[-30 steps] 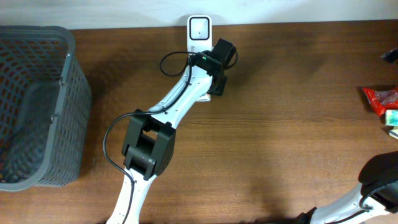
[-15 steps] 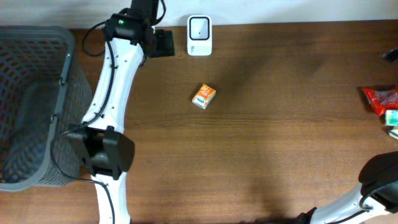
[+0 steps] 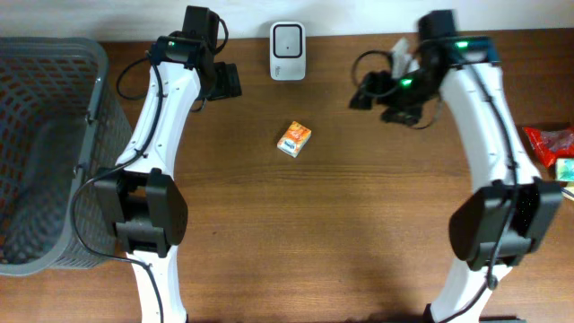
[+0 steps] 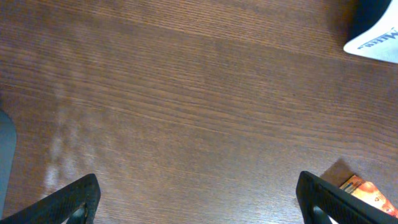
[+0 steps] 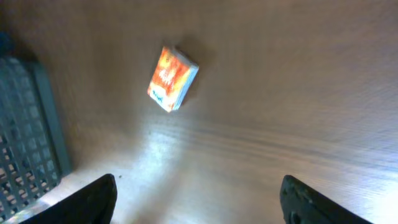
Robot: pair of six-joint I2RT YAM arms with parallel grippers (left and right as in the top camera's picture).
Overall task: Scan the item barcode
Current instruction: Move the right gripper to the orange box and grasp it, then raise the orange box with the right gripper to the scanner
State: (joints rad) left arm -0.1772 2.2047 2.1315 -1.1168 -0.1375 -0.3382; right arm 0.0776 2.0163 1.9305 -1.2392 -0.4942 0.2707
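A: So, where is the item to be scanned?

B: A small orange box (image 3: 293, 138) lies free on the brown wooden table (image 3: 377, 233). It is a short way in front of the white scanner (image 3: 287, 39), which stands at the table's far edge. Nothing touches the box.

A: What does it look like?

B: It has an orange top with a white and blue band at one end. It lies flat, turned at an angle to the scanner. No barcode shows on the upper face, so it is probably on a side or underneath.

A: And the arms?

B: The left end effector (image 3: 229, 81) hangs just left of the scanner, fingers spread wide, holding nothing. The right end effector (image 3: 369, 95) hovers to the scanner's right, fingers also apart and empty, its camera looking down at the box.

A: How should the pickup go?

B: I'd line the fingers up across the box's narrow sides and grip lightly so the card does not crush. Then turn the barcode face toward the scanner's window.
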